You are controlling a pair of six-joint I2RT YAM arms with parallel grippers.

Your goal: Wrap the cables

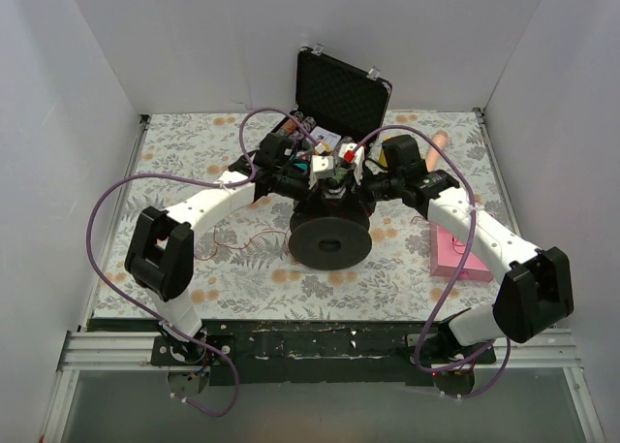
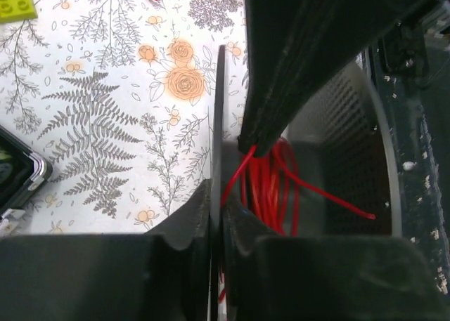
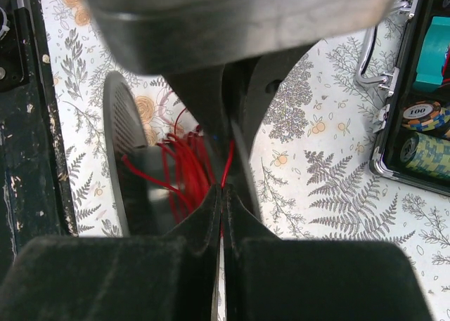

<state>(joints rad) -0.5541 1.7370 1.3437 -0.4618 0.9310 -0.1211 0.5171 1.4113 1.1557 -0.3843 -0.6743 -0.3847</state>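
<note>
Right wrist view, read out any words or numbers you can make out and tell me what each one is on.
"100": on the top poker chip in the open case.
The markings on the chip stack below it are too blurred to read.
Nothing else in this view carries readable text.
In the top view, any labels inside the case are too small to read.

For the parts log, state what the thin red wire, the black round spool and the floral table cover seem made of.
The thin red wire: likely plastic-insulated, smooth, bending in loose loops. The black round spool: probably moulded plastic, matte, with a fine dotted texture inside its flange. The floral table cover: printed cloth or vinyl, flat; cannot tell which.
</note>
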